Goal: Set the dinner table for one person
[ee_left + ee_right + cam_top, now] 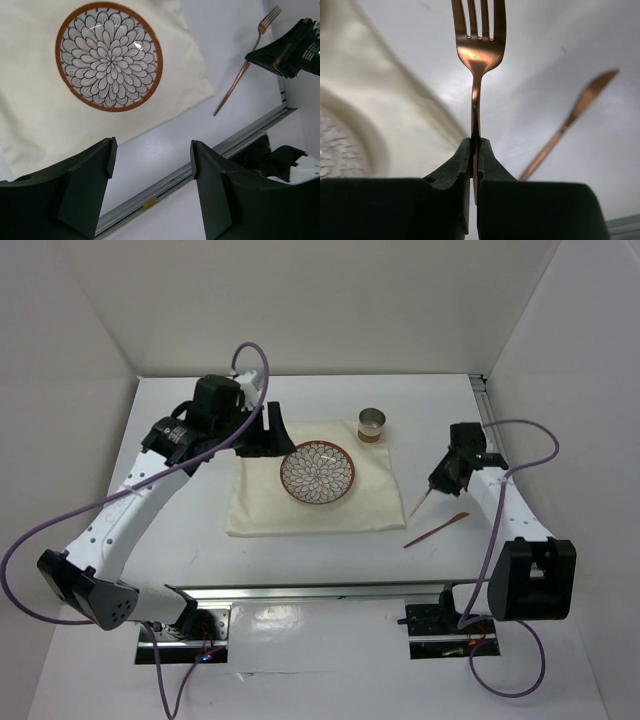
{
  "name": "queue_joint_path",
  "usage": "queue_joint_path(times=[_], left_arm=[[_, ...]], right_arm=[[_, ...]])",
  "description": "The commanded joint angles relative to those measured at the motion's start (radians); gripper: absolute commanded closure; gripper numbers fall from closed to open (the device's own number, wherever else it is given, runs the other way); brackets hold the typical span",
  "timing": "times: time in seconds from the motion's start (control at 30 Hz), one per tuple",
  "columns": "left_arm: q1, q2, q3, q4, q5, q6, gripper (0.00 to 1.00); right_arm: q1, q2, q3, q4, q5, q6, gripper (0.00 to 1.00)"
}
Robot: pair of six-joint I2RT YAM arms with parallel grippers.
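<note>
**Legible markings: none found.**
A pale label [179, 429] on the left arm [150, 490] near the wrist carries print too small to read. A small yellow tag [150, 203] on the metal rail [200, 167] of the dinner table [150, 150] shows no characters that can be made out. No brand, number or sign is readable in any view.

The left arm [130, 510] and right arm [500, 500] are white links, the left one dotted with small holes, joined by chunky black housings. A purple cable [30, 550] loops loosely behind each gripper. The left gripper [152, 147] has matte black wedge-shaped fingers [85, 190]. A green light [316, 50] glows on the black body behind the right gripper [475, 145].
</note>
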Motion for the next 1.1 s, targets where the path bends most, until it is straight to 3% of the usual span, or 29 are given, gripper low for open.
queue_joint_path(times=[0.0, 0.13, 0.3, 0.5, 0.77, 1.07], left_arm=[[0.053, -0.051, 0.094, 0.017, 0.122, -0.036, 0.23], [0.103, -0.091, 0.142, 0.017, 0.157, -0.061, 0.23], [0.159, -0.123, 0.142, 0.026, 0.148, -0.061, 0.23], [0.182, -0.165, 0.109, 0.016, 0.157, -0.07, 0.23], [0.201, -0.186, 0.087, -0.006, 0.148, -0.061, 0.23], [0.201, -0.205, 0.069, -0.017, 0.121, -0.051, 0.23]], right_arm=[[0.072, -0.02, 0.195, -0.021, -0.028, -0.081, 1.0], [0.307, 0.086, 0.37, -0.055, -0.028, -0.046, 1.0], [0.57, 0.259, 0.468, 0.115, -0.126, 0.039, 1.0], [0.75, 0.553, 0.802, 0.093, -0.117, 0.039, 1.0], [0.784, 0.91, 1.129, 0.006, -0.107, 0.039, 1.0], [0.784, 1.045, 1.212, 0.015, -0.177, 0.057, 1.0]])
